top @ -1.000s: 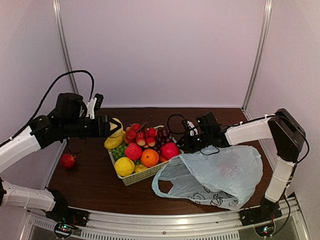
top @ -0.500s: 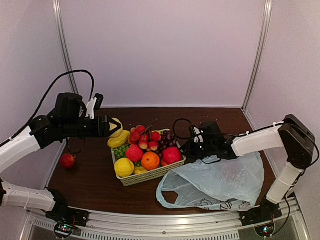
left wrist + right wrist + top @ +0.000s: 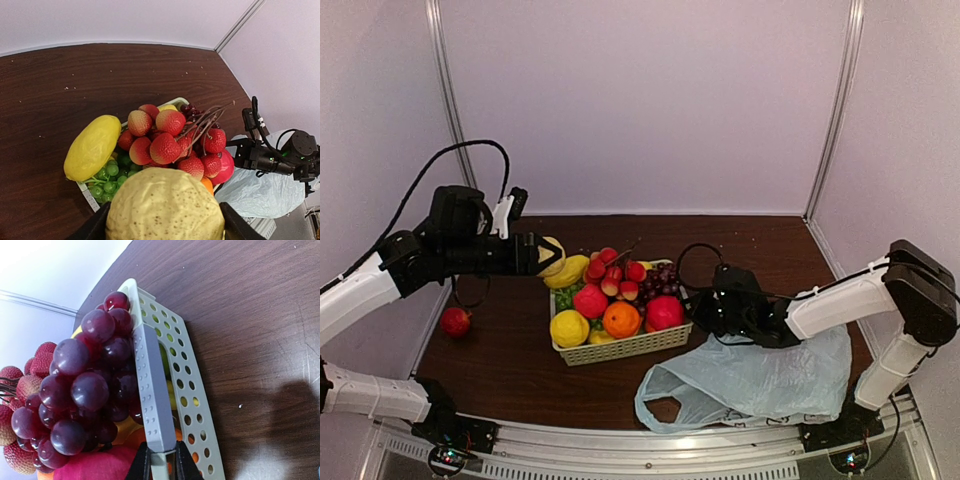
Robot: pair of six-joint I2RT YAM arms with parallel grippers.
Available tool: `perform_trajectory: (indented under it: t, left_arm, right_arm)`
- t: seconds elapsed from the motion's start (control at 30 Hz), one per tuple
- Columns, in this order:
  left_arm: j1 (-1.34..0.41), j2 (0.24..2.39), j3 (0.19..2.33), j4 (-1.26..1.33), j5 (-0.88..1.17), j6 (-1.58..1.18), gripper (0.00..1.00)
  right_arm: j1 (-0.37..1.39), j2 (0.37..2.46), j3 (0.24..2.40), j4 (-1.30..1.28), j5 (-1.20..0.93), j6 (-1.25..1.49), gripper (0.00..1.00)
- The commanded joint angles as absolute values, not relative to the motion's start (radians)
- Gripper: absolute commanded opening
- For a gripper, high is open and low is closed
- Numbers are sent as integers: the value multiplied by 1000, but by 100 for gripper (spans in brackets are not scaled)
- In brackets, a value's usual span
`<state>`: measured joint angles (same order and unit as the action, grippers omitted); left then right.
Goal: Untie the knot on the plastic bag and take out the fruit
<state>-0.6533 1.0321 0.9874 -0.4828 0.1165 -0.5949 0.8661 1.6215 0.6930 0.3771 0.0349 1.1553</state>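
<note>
The plastic bag [image 3: 760, 380] lies flattened at the front right of the table, pale blue, with one handle loop gaping; its knot is not in view. Fruit [image 3: 620, 318] is piled in a pale slotted basket [image 3: 620, 350] at mid-table. My left gripper [image 3: 552, 256] hangs above the basket's left end, shut on a lumpy yellow fruit [image 3: 165, 205] that fills the space between its fingers [image 3: 235, 227]. My right gripper [image 3: 162, 462] is shut on the basket's rim [image 3: 150, 385] beside dark grapes [image 3: 85, 390]; in the top view it [image 3: 695, 305] sits at the basket's right end.
A small red fruit [image 3: 455, 321] lies loose on the table at the far left. A smooth yellow fruit [image 3: 92, 147] and green grapes [image 3: 105, 175] sit at the basket's left end. Pale walls close the table at the back and on both sides.
My right gripper has drawn the basket's right end toward the near edge and a little right. The bag has slid nearer the front edge. The left arm has stayed still.
</note>
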Motion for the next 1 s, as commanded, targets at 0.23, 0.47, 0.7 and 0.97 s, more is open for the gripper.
perform_trajectory:
  t: [0.23,0.47,0.7,0.97]
  left_arm:
    - [-644,1033,1002,-454,124,-589,48]
    - [-644,1052,1015,-452,124,-600,48]
    - [-642,1065,1012,-450,120,-607,48]
    - [-643,1069,1002,-440,125,-614,48]
  right_arm:
    - [968,1718,809,531,284,1305,0]
    - [960,1791,897,543,383,1332,0]
    - [957,1824,948,503,460,1347,0]
    - [1012,1812,966,466,358,1247,9]
